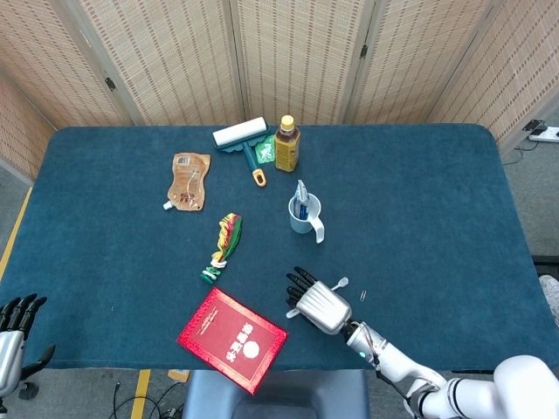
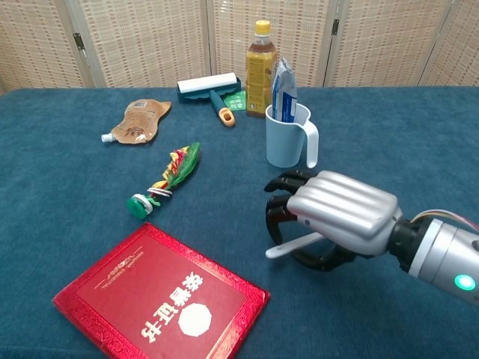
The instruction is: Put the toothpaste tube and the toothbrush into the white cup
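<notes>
Right robot hand [image 2: 340, 217] palm-down, fingers curled around a white toothbrush [image 2: 292, 245]; left robot hand [image 1: 13, 327] raised, fingers apart.

Upside-down gold 荣誉证书 on red booklet [image 2: 161, 301]

I see the white cup [image 2: 287, 138] upright on the blue table [image 2: 60, 194], its handle to the right in the chest view. The toothpaste tube [image 2: 283, 91], blue and white, stands in the cup, leaning against its rim. The toothbrush [image 2: 293, 244], white, is held in my right robot hand [image 2: 337, 217], roughly level, one end protruding left beneath the fingers, just in front of the cup.
</notes>
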